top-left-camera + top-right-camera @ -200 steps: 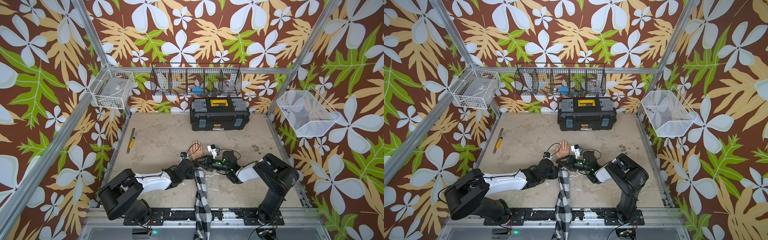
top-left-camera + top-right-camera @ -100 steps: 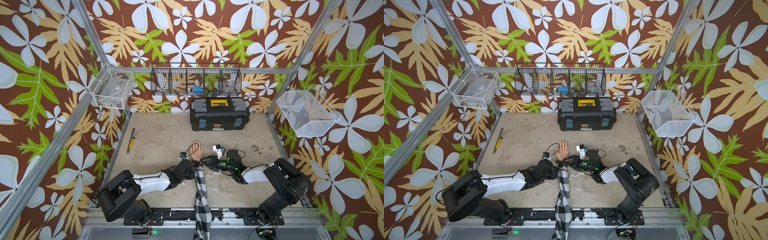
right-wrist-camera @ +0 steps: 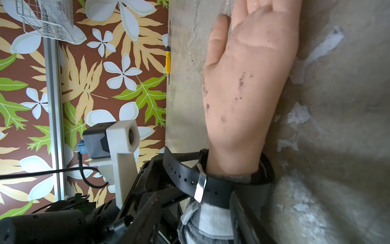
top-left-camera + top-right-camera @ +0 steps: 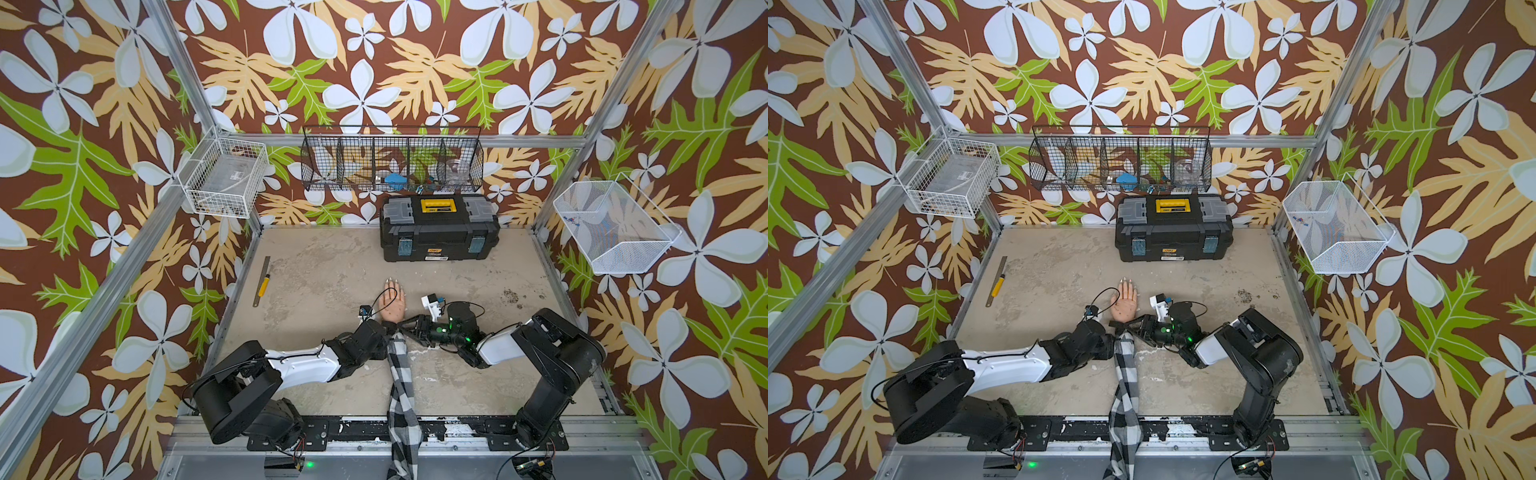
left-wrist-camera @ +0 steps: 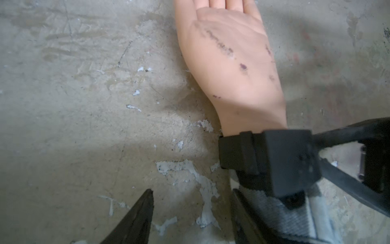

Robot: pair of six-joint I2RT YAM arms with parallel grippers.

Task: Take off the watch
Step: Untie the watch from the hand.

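The left arm [image 4: 299, 365] and the right arm [image 4: 498, 353] each pair bulky black joint housings with a glossy white forearm shell (small dark screws dot the left one). A thin black cable [image 3: 42, 172] runs to a white camera mount [image 3: 123, 152]. Green lights [image 4: 451, 330] glow on the right wrist. The left end effector [image 5: 192, 191] has matte black, pointed fingers [image 5: 137, 219].
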